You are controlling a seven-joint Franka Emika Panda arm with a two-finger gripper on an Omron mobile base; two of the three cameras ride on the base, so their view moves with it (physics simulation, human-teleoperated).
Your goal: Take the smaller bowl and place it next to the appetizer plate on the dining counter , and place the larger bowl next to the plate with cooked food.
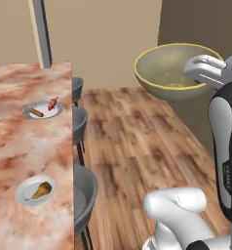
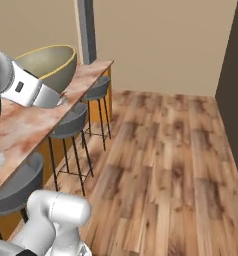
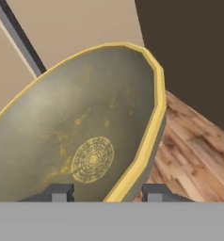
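Left base view: holding the larger bowl [image 1: 172, 71] high over the wooden floor [image 1: 137, 146], right of the dining counter [image 1: 20, 146], well apart from two plates, the far one [image 1: 43, 110] bearing cooked food, the near one [image 1: 35, 190] a pear-like piece. Right base view: showing the bowl above the counter's edge, stools [image 2: 73, 125] lining the counter. Hand view: gripper [image 3: 104, 192] clamping the bowl's yellow rim, one fingertip [image 3: 57, 192] inside, the other outside.

A home kitchen's dining area: marbled dining counter [image 1: 20, 146] with 2 food plates [image 1: 42, 110], grey stools [image 2: 71, 122], wood floor [image 2: 166, 165].
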